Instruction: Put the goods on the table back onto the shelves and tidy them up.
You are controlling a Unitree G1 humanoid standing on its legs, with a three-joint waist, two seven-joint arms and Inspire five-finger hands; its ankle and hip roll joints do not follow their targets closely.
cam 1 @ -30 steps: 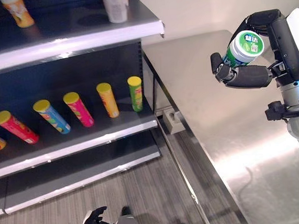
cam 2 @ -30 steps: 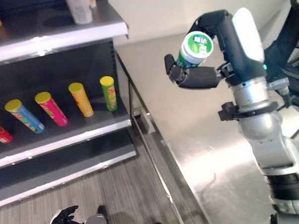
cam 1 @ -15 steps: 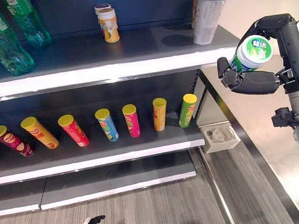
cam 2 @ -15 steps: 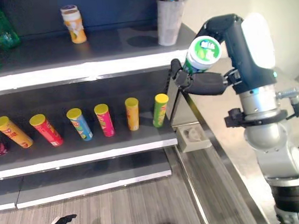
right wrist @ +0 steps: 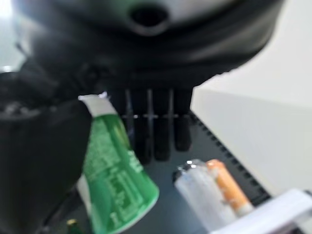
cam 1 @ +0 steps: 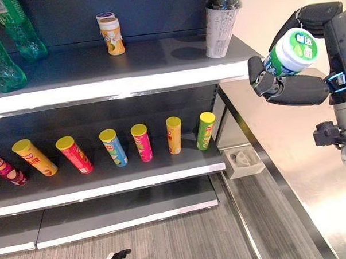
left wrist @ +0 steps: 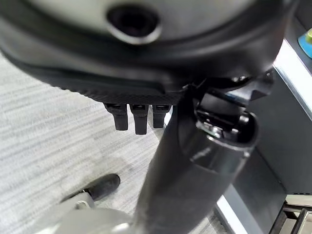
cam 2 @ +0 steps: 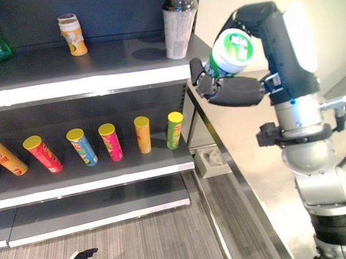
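The right hand (cam 2: 234, 91) is curled round a green tub (cam 2: 230, 51) with a white lid, thumb underneath and fingers over the top, holding it in the air just off the right end of the top shelf (cam 1: 130, 80) and above the steel worktop (cam 1: 289, 153). A pale cup (cam 1: 220, 27) with a dark lid stands near that end, a small orange bottle (cam 1: 111, 34) further along. Yellow-capped tubes (cam 1: 173, 135) line the middle shelf (cam 1: 106, 187). The left hand (left wrist: 139, 117) hangs low over the floor, fingers relaxed and holding nothing.
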